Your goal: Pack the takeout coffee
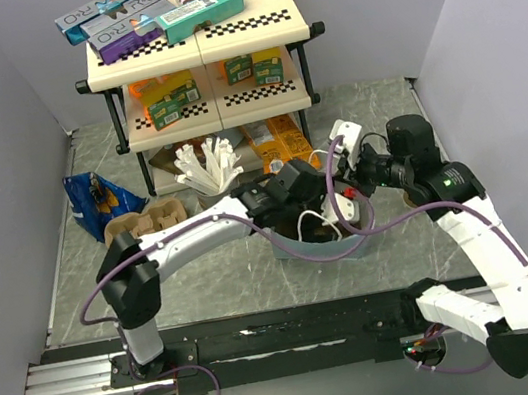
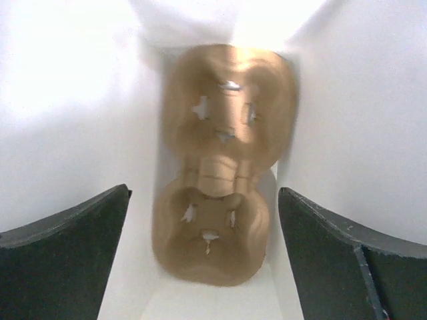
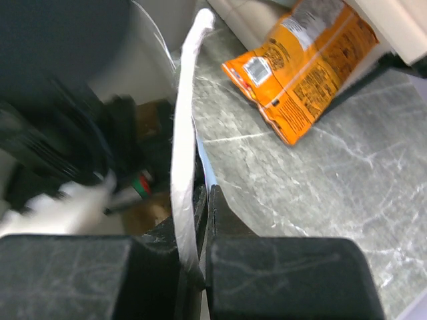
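- While the grey marbled worktop (image 1: pixel 106 319) carries everything, a cream shelf rack (image 1: pixel 247 33) stands at its far edge, with boxes on its tiers.
- Both arms reach from the near edge to a white bag (image 1: pixel 353 243) standing open around the worktop's middle.
- A blue snack bag (image 1: pixel 103 204) lies near the left edge, and an orange snack bag (image 3: pixel 300 67) lies flat at the rack's foot.
- A brown pulp carrier (image 1: pixel 151 219) sits on the worktop just right of the blue bag, and a grey cup of white sticks (image 1: pixel 209 171) stands beyond it by the rack.
- A second pulp carrier (image 2: pixel 213 200) lies on the floor of the white bag, between its pale walls.
- The left gripper (image 2: pixel 203 193) hangs inside the bag above that carrier, jaws spread wide, touching nothing.
- The right gripper (image 3: pixel 203 193) is pressed together, pinching the white bag by a strip of its upper edge.
- Of the takeout coffee (image 1: pixel 409 197), only a tan sliver shows under the right arm toward the right edge; I cannot tell more.
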Robot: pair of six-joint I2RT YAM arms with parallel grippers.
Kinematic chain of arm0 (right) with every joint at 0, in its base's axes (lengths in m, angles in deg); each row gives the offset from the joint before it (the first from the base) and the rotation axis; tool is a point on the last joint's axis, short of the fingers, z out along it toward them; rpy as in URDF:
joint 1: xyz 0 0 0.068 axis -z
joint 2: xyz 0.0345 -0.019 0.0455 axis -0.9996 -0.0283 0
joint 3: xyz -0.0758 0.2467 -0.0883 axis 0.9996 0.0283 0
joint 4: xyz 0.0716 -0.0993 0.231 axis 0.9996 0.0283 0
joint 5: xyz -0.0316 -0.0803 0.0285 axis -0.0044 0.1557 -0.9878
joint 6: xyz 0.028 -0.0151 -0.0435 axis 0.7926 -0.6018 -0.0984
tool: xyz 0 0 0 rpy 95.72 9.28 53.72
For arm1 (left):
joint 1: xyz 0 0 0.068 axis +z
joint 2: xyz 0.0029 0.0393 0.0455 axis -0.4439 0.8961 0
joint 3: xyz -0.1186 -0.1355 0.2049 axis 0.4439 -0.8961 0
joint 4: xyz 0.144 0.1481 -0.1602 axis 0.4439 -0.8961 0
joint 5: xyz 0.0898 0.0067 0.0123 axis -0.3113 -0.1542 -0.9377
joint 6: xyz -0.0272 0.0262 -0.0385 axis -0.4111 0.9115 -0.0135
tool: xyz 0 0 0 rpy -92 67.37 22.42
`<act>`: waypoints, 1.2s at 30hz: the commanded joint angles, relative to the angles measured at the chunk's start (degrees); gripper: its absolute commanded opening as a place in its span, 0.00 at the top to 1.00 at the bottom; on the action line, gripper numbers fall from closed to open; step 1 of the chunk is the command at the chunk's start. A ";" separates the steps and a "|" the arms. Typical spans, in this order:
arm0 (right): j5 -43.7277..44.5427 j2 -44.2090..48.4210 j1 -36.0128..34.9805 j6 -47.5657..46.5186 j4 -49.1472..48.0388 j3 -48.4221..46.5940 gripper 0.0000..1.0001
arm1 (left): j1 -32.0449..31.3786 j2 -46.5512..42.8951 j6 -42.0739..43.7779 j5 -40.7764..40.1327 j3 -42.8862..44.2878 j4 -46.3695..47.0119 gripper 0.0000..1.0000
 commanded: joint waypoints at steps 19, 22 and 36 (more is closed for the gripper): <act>-1.87 -5.71 1.06 2.43 3.37 -0.80 1.00 | 5.01 -13.65 -22.22 19.58 2.68 21.74 0.04; -2.58 -6.23 1.23 3.66 3.02 -1.76 1.00 | 4.40 -14.45 -21.70 9.41 -0.22 24.55 0.07; -3.28 -7.38 1.94 4.72 4.96 -3.00 1.00 | 4.74 -18.75 -10.44 1.35 -8.93 25.79 0.06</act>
